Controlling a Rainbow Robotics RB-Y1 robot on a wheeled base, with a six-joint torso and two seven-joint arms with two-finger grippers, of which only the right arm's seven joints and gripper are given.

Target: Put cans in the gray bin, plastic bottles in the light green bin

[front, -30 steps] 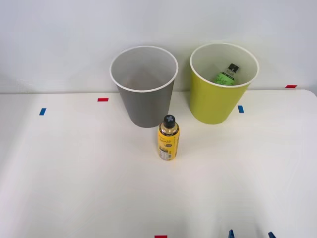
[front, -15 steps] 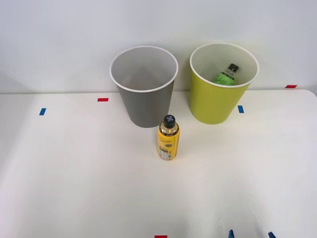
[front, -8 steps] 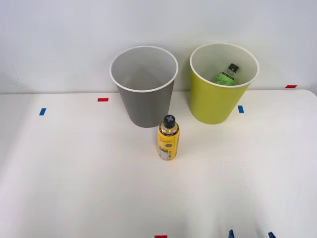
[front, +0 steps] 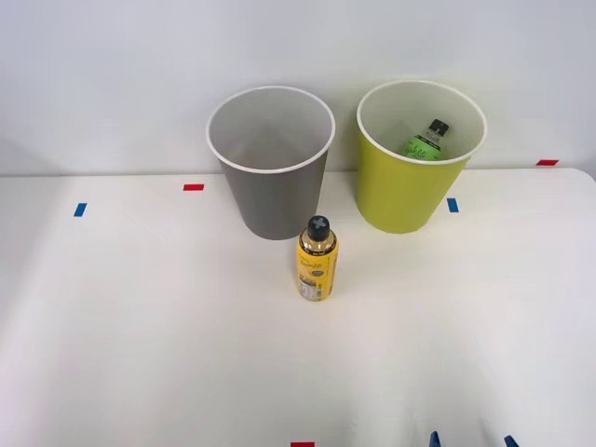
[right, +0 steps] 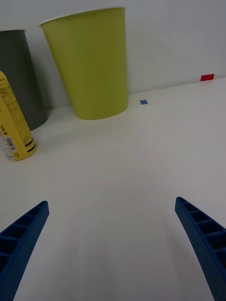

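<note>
While the green-label bottle (front: 426, 140) already lies inside the light green bin (front: 400, 200), the yellow bottle (front: 317, 261) stands upright on the table (front: 140, 326), just in front of the gray bin (front: 275, 200). The right gripper (right: 113, 244) sits low at the near edge, fingers spread wide and holding nothing. The yellow bottle lies ahead and to its left, long axis vertical, so the reach likely needs to go forward and leftward to straddle it.

Bright, even light falls from above. Soft, faint shadows lie on the plain white table (front: 140, 326) beside the round gray plastic bin (front: 272, 163); no glare, focus sharp throughout.
</note>
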